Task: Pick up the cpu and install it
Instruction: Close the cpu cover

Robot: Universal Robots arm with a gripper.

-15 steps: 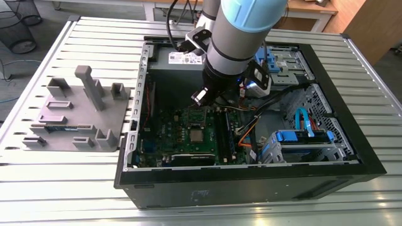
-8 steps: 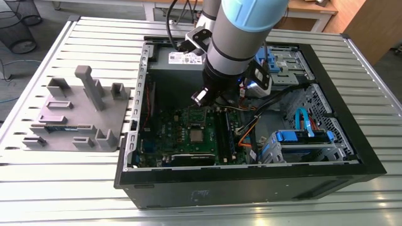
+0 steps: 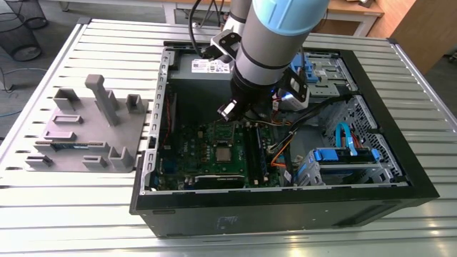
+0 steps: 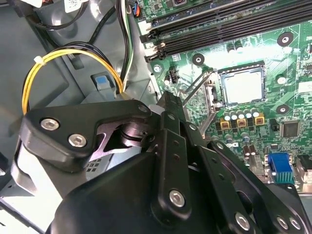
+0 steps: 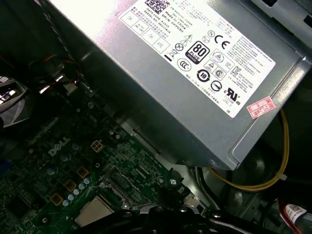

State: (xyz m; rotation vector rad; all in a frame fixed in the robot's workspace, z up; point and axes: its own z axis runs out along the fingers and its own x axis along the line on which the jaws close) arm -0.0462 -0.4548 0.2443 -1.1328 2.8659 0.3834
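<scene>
- Slatted metal tabletop (image 3: 85,214) is carrying an open black computer case (image 3: 286,217) that is lying on its side, with a grey moulded fixture (image 3: 85,134) sitting beside it toward the exterior view's left.
- The arm (image 3: 275,48) is reaching down into the case, and the gripper (image 3: 238,113) is hanging over the green motherboard (image 3: 187,158), close to the grey power supply box (image 5: 195,73).
- The cpu (image 3: 223,155) is lying flat in the square socket on the motherboard, silver top facing up. It is showing there in both wrist views, in the second (image 4: 242,87) and in the first (image 5: 95,212).
- The gripper is sitting above the board just beside the socket, apart from the cpu. It is closed, with nothing in it.
- A thin metal lever (image 4: 195,88) next to the socket is standing tilted up off the board.
- Yellow cables (image 4: 58,56) are looping along the case wall, and blue drive caddies (image 3: 343,156) are sitting toward the exterior view's right.
</scene>
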